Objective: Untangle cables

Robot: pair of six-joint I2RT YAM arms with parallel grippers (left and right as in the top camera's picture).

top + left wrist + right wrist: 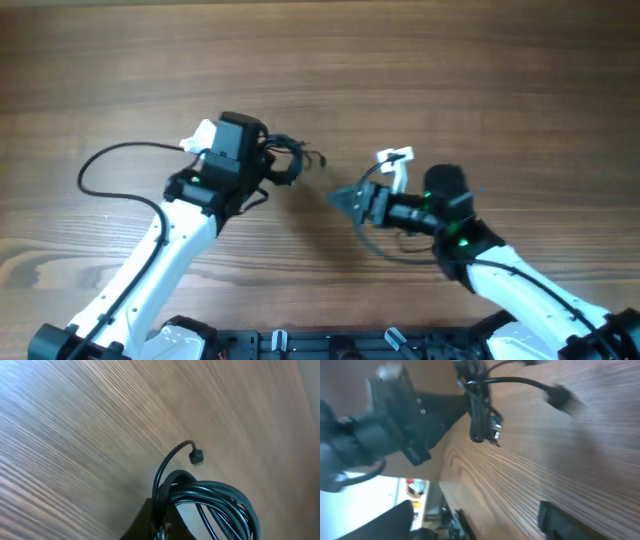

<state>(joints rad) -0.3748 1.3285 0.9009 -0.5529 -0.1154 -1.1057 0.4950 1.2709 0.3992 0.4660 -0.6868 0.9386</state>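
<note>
Overhead, left gripper (pixel 272 168): clenched on the cables (pixel 288 160), which are bunched at its fingertips on the side facing the other arm.
Overhead, free end: one strand leaves the bunch and ends in a plug (pixel 320 158) just beyond the left fingertips. Its long axis runs roughly from one gripper toward the other.
Overhead, right gripper (pixel 342 197): aimed at the bunch and apart from it, with bare table (pixel 330 60) between. The plug lies ahead of its tips and a little off to one side.
Overhead, nearer arm: the right is the only free one, and the plug end is the part closest to it.
Left wrist, left fingers (pixel 150 522): closed over several glossy coils of the cables (pixel 215 500), which spread out past the tips.
Left wrist, free end: a single strand arcs away from the fingertips to the plug (pixel 196 456). Whether the plug touches the wood cannot be told.
Right wrist, target: the left gripper (pixel 477 415) stands ahead with the cables (pixel 520 381) in its clamp. The plug (pixel 562 397) juts sideways from it, blurred.
Right wrist, right fingers (pixel 555 517): both are in view and nothing lies against them. The jaws read as parted and empty.
Judgement: the next grasp needs the right jaws set across that strand.
</note>
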